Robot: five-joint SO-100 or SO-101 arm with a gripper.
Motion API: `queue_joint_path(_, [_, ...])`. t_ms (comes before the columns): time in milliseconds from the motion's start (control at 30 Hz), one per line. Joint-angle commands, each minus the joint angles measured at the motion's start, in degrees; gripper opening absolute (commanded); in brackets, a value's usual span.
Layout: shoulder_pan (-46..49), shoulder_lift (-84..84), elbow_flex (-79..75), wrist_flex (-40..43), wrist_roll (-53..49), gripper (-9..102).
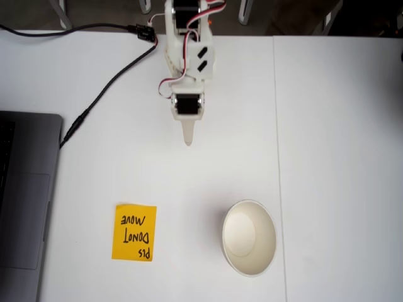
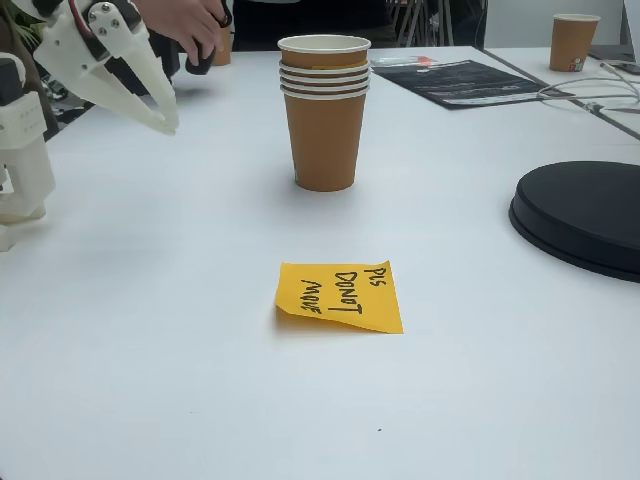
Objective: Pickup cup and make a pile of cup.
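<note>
In a fixed view from above, the cup (image 1: 267,244) stands upright at the lower middle of the white table, showing its cream inside. The low fixed view shows a pile of cup (image 2: 323,130): brown-walled paper cups nested upright, with several white rolled rims at the top. My white gripper (image 1: 187,141) hangs well behind the cup, its fingers closed to one point with nothing between them. In the low view the gripper (image 2: 169,123) is at the upper left, clear of the pile.
An orange sticky note (image 1: 134,232) (image 2: 340,295) with handwriting lies flat near the cup. A grey laptop (image 1: 25,195) and a black cable (image 1: 101,94) sit at the left. A black disc (image 2: 585,215), another cup (image 2: 574,42) and a person's hand (image 2: 190,25) show in the low view.
</note>
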Motion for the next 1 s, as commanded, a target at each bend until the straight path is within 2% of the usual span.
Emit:
queue_joint_path(0, [-0.26, 2.37, 0.79, -1.05, 0.09, -7])
queue_joint_path(600, [-0.35, 10.11, 8.35, -0.88, 0.09, -7])
queue_joint_path(967, [-4.22, 13.01, 10.2, -0.79, 0.7, -7])
